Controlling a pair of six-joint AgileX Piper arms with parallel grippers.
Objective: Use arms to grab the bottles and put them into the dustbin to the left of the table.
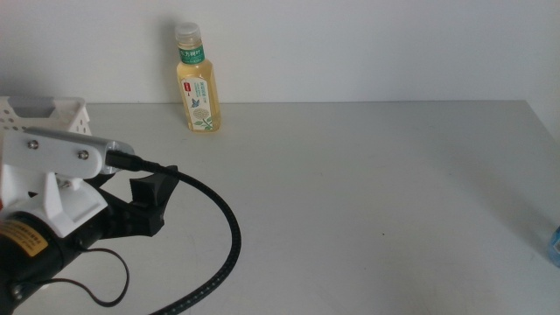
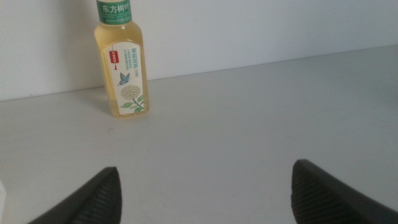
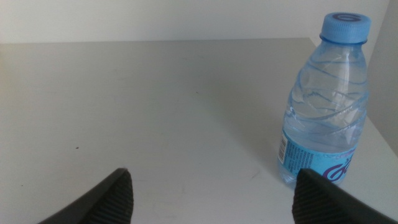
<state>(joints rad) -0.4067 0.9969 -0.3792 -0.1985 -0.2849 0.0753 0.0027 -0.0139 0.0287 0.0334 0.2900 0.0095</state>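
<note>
pale grey desk (image 1: pixel 367 192) fills most of the middle view, with a plain white wall behind it.

the left hand (image 1: pixel 144 206) sits in the lower left of the middle view, above the desk, at the end of a white-cased arm with a black cable looping off it. in its own wrist view the two dark jaws stand wide apart with bare desk between them; the left hand (image 2: pixel 205 193) is released, holding nothing and touching nothing.

the yellow tea bottle (image 1: pixel 198 83) stands upright at the back edge of the desk, upper left of centre, against the wall. it is well apart from the left hand, and nothing stands between them. the wrist view shows the bottle (image 2: pixel 121 62) ahead of the jaws, its green label and butterfly print facing the camera.

the white dustbin (image 1: pixel 48 112) shows at the left edge, partly hidden behind the arm.

the right hand (image 3: pixel 211 196) is also spread wide and empty. the clear water bottle (image 3: pixel 326 99) with its blue cap stands upright near one jaw, not touching it. in the middle view only a blue sliver (image 1: pixel 555 245) shows at the right edge.
</note>
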